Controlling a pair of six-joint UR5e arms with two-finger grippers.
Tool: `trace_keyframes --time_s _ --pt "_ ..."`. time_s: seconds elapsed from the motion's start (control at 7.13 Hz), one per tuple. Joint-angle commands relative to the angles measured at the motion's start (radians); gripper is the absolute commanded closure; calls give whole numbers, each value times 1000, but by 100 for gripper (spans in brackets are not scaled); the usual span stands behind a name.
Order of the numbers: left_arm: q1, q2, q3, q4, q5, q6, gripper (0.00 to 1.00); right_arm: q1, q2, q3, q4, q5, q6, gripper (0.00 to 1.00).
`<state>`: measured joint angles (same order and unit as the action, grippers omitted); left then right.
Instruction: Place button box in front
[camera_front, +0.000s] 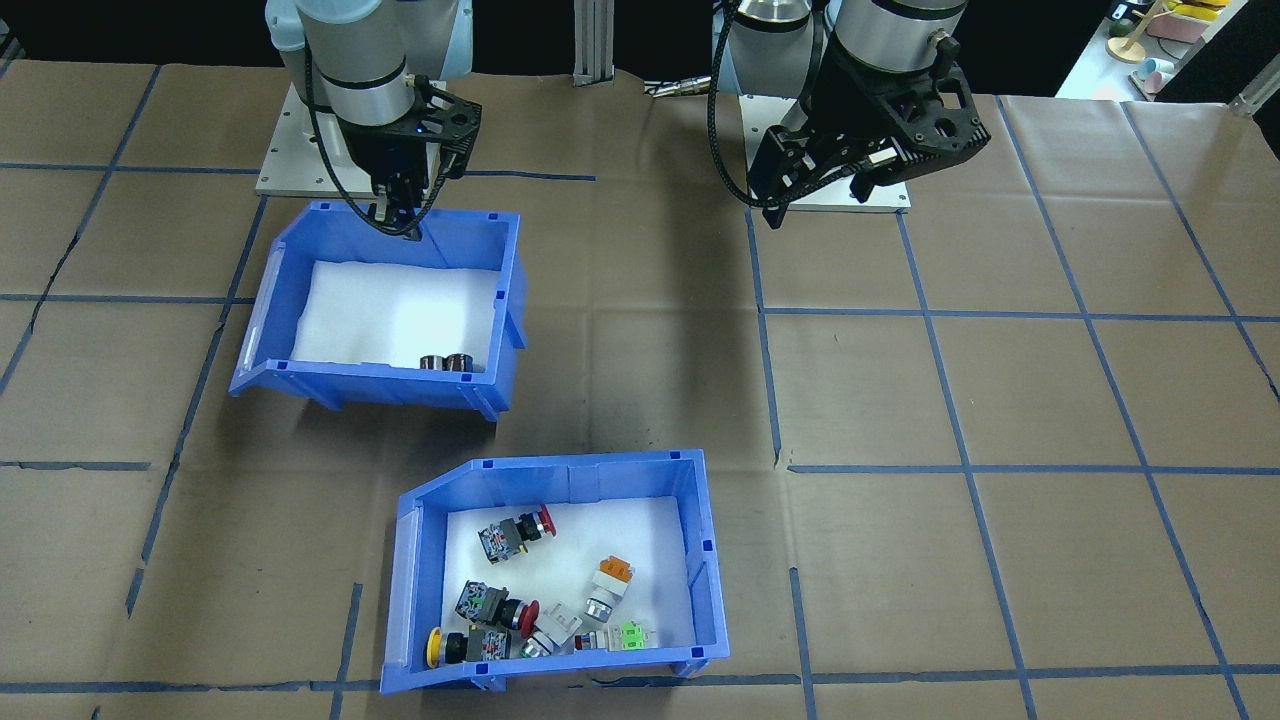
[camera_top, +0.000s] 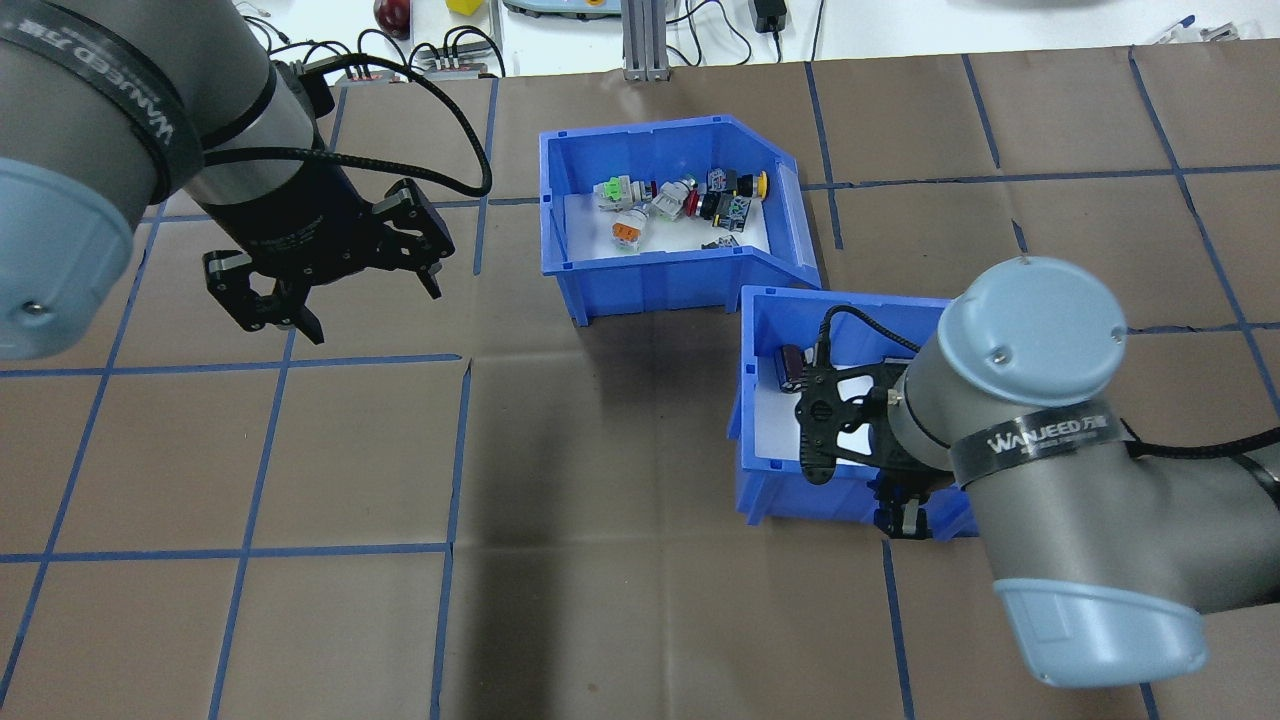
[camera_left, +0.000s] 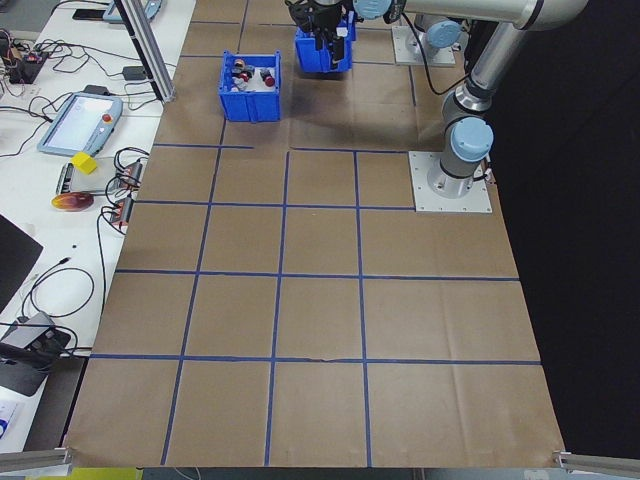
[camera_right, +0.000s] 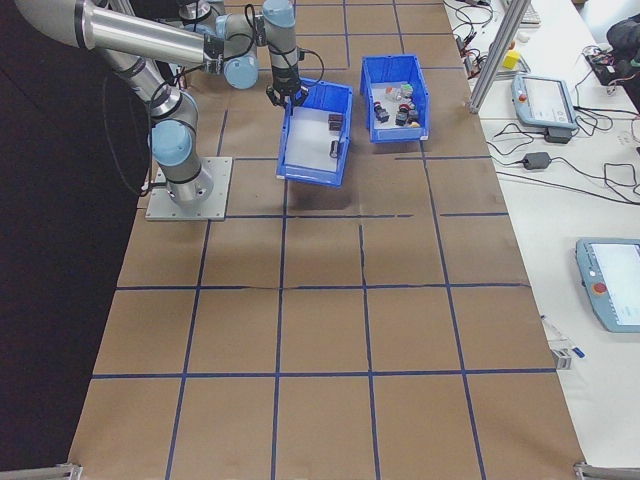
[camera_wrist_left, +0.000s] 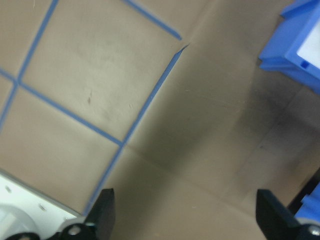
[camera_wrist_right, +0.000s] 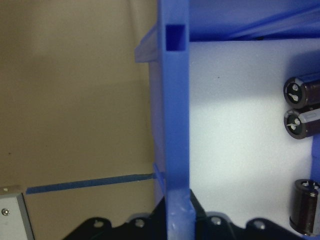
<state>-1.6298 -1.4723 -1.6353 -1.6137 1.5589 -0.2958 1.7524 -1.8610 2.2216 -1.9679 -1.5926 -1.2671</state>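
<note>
The button box (camera_top: 660, 225) sits on the paper-covered table (camera_top: 620, 480) on the far side from my base, roughly at the middle of the table's width, flat on its bottom. Its white liner (camera_front: 570, 570) carries a scatter of push-button switches (camera_front: 545, 600): red caps, a yellow one, an orange one and a green one, most of them lying on their sides and bunched toward the far wall. Neither of my pincers touches this box.

Just nearer to me and to the right stands the second blue bin (camera_top: 770, 440), its far left corner close beside the button box's near right corner. Dark cylinders (camera_wrist_right: 302, 107) lie on its white lining against one wall.

My right gripper (camera_front: 400, 215) is down on the near wall of that second bin. The wrist view shows the blue wall (camera_wrist_right: 175, 125) running straight up between my two fingers, so I am pinching the rim of the cylinder bin, not the button box. The exterior right view shows that bin tilted, its near side raised off the table.

My left gripper (camera_top: 330, 285) hangs above bare paper on the left, well apart from both bins. Its fingers (camera_wrist_left: 102, 212) stand spread wide with only table and blue tape lines (camera_wrist_left: 142, 112) between them.
</note>
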Motion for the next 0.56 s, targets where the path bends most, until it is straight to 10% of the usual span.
trace_keyframes --time_s 0.0,0.42 --pt "18 -3 44 -24 1 323 1 152 23 1 -46 -6 122 93" --pt "34 -19 67 -43 9 337 2 355 118 1 -141 -65 262 93"
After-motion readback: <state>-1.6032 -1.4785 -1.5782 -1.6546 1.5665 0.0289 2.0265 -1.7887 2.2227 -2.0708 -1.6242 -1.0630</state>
